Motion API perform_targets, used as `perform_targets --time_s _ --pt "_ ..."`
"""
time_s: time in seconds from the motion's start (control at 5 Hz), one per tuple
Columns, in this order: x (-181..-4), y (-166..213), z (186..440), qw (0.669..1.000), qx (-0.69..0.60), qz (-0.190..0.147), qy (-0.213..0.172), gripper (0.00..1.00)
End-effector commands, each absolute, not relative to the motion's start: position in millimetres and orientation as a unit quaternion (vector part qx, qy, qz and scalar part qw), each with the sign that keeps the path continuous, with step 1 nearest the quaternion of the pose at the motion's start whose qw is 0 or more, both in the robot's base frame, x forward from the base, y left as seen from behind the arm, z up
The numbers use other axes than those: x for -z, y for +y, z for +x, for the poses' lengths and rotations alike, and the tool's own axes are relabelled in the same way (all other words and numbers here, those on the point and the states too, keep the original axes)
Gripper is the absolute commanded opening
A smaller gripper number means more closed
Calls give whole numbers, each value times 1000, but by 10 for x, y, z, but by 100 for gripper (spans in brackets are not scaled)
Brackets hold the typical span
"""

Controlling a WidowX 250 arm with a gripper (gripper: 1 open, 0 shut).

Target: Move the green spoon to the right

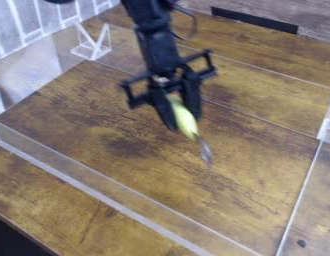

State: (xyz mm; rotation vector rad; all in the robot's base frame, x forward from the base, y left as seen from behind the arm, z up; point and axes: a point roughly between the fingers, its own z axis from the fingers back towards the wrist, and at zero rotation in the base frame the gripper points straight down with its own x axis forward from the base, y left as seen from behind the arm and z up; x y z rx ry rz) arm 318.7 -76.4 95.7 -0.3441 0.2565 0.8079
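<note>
The wooden table (74,215) is lying under a shallow clear tray (154,225) whose low walls are running along the near edge and the right side. A small clear stand (90,40) is sitting at the upper left, beyond the tray's far wall and well apart from the arm. At the top right a dark slot (255,18) is showing in the table's far edge. A dark stain (132,147) is marking the wood inside the tray, left of the spoon. Nothing is lying between the spoon and the tray's right wall; the boards there are bare.

The black arm (152,25) is coming down from the top of the picture, near the middle, and is reaching steeply down into the tray. The gripper (175,100) is pointing mostly downward, with its crossbar tilted so the left end is lower than the right. The picture is blurred around it.

The fingers are clenching the spoon (185,122) by its yellow-green handle, which is sticking out below them and slanting down to the right. The silver bowl (204,151) is hanging at the lowest end, just over the boards near the middle of the tray; whether it is touching the wood cannot be told.
</note>
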Motion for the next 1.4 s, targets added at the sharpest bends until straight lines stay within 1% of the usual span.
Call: perform_targets --time_s 0.0,0.2,0.4,0.8,1.2 --pt "-1091 -1114 3237 935 -284 -184 102 0" --pt "-979 -1366 3352 958 -197 -179 106 0" --pt "-878 -1303 3343 966 -152 -183 99 0" --pt "-719 -1004 3343 968 -146 -183 87 0" --pt "-556 -859 3464 972 -104 -195 75 0"
